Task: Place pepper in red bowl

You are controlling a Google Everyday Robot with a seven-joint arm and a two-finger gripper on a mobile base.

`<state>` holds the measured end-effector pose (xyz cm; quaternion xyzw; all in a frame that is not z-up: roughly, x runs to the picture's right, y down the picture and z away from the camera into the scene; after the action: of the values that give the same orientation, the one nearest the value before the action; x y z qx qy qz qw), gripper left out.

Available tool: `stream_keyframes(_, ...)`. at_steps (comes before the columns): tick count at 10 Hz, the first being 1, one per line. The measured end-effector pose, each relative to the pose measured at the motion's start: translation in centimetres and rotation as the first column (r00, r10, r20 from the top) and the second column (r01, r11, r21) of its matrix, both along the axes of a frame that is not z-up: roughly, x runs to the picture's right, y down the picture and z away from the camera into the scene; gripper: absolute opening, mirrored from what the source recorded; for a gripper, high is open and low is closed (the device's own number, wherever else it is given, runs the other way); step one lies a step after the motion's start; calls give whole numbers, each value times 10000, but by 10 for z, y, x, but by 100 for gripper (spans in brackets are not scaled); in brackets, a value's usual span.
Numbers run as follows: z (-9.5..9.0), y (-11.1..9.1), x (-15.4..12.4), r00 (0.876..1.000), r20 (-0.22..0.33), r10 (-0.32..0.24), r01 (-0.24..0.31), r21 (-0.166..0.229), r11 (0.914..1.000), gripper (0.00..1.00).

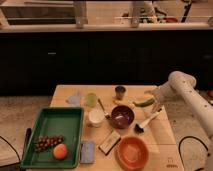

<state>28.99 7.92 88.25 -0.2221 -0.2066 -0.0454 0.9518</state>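
Note:
The pepper (143,103), slim, curved and green, lies on the table's right side, just behind the dark maroon bowl (122,116). My gripper (153,97) hangs at the pepper's right end, close above it, with its jaws open; I cannot tell if it touches the pepper. The red bowl (132,152), orange-red and empty, sits at the table's front right, well in front of the pepper.
A green tray (52,121) at the left holds grapes (47,142) and an orange (60,151). Near the middle stand a white cup (96,118), a green cup (90,99) and a small dark cup (120,91). A white brush (146,123) lies right of the maroon bowl.

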Motion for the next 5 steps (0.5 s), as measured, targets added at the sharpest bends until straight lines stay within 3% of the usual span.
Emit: stream_keyframes(5,1,-2,-9,9961,48,882,-881,-49,9961,80)
